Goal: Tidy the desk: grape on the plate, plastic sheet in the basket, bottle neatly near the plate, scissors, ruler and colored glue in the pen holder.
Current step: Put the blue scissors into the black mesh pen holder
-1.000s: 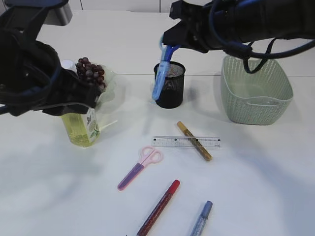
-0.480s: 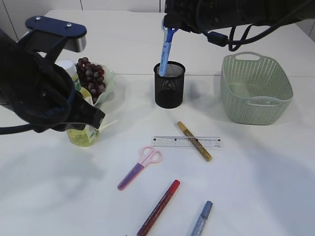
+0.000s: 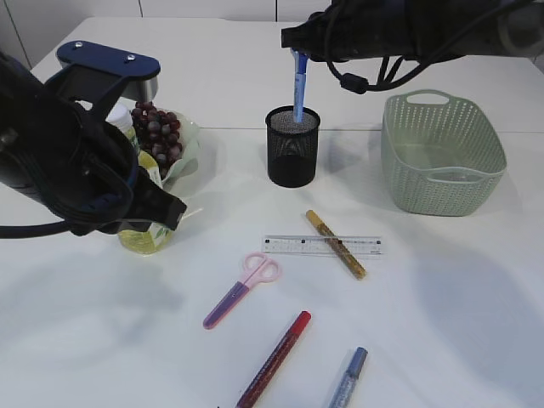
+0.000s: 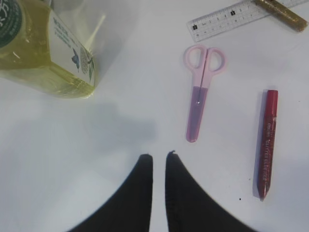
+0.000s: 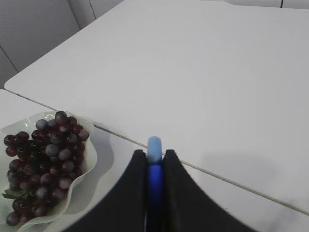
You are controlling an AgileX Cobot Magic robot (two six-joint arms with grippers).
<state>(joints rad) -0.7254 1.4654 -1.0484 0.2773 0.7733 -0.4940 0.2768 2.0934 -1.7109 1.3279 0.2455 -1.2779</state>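
My right gripper (image 5: pixel 154 153) is shut on a blue tool (image 3: pixel 298 89) that looks like sheathed scissors. It hangs upright with its lower end at the mouth of the black mesh pen holder (image 3: pixel 293 157). The left gripper (image 4: pixel 159 155) hovers above bare table with a narrow gap and nothing between its jaws. The yellow bottle (image 4: pixel 43 53) stands to its upper left, mostly hidden behind the left arm in the exterior view. Grapes (image 3: pixel 157 136) lie on the plate (image 3: pixel 189 149). Pink scissors (image 3: pixel 240 289), the ruler (image 3: pixel 323 246) and gold glue (image 3: pixel 336 244) lie mid-table.
A red glue pen (image 3: pixel 274 359) and a blue glitter glue pen (image 3: pixel 347 378) lie near the front edge. The green basket (image 3: pixel 442 170) stands at the right. The bulky left arm (image 3: pixel 76 170) fills the left side.
The right gripper has turned the blue tool from slanted to upright and brought it over the pen holder. The left arm has shifted down in front of the bottle.
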